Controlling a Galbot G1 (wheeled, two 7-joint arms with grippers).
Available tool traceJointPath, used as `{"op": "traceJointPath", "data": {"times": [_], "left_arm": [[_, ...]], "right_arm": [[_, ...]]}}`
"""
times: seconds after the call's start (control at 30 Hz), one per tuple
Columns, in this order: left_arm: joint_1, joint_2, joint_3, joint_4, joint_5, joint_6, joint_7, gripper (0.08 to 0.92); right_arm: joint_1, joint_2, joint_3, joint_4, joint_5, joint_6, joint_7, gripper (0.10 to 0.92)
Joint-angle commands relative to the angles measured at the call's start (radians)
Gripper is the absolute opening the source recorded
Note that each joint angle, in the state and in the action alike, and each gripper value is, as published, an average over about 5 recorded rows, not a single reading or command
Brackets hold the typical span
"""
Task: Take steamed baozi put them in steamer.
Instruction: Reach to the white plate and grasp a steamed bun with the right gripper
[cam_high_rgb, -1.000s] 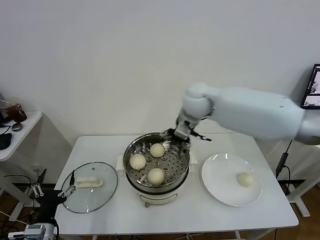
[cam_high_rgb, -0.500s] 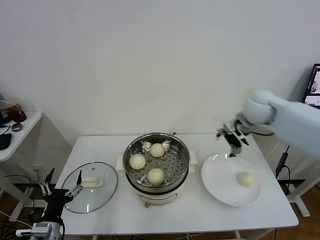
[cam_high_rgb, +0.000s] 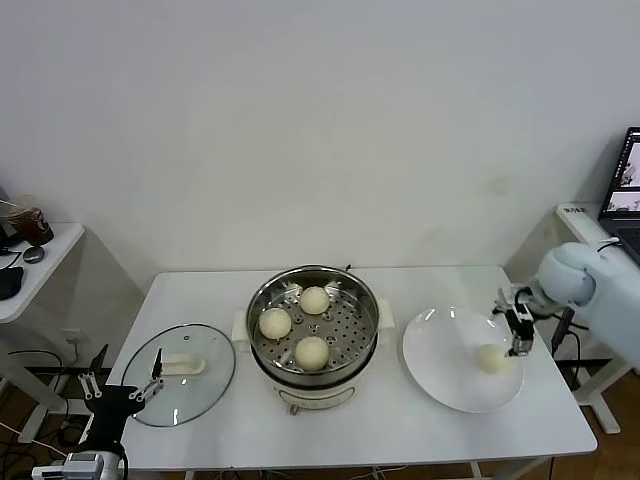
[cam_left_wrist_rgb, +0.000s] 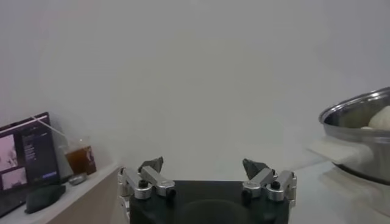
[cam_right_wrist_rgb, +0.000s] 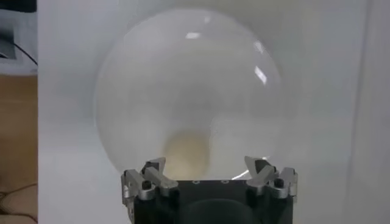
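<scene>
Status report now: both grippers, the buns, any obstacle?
Right gripper open above last cream-white baozi on white plate. Left gripper open, parked low. Three baozi inside steel steamer. No obstacle.

A glass lid (cam_high_rgb: 180, 372) lies left, a white plate (cam_high_rgb: 445, 365) right.

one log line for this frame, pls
steamer: three buns inside | plate: last bun | right gripper: open, above last bun | left gripper: open, idle, low beside glass lid
</scene>
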Motion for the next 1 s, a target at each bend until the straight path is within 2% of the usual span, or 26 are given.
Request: {"op": "traceJointPath", "data": {"times": [0.03, 0.3, 0.77, 0.87, 1.0], "left_arm": [[0.003, -0.002, -0.004, -0.003, 0.003, 0.002, 0.0, 0.823], [0.003, -0.003, -0.008, 0.0, 0.004, 0.003, 0.0, 0.823], [0.005, -0.004, -0.014, 0.002, 0.002, 0.0, -0.002, 0.823], [0.007, -0.005, -0.016, 0.0, 0.001, -0.001, -0.002, 0.823], [0.008, -0.006, -0.017, -0.002, 0.0, -0.002, -0.002, 0.823]], "right_arm": [[-0.175, 0.07, 0.152, -0.129, -0.103, 0.025, 0.017, 0.823], [-0.17, 0.152, 0.152, -0.172, -0.117, 0.027, 0.02, 0.823], [-0.179, 0.196, 0.162, -0.209, -0.161, 0.015, 0.019, 0.812], [-0.176, 0.194, 0.165, -0.207, -0.169, 0.008, 0.017, 0.771], [-0.167, 0.181, 0.163, -0.193, -0.169, 0.004, 0.014, 0.661]]}}
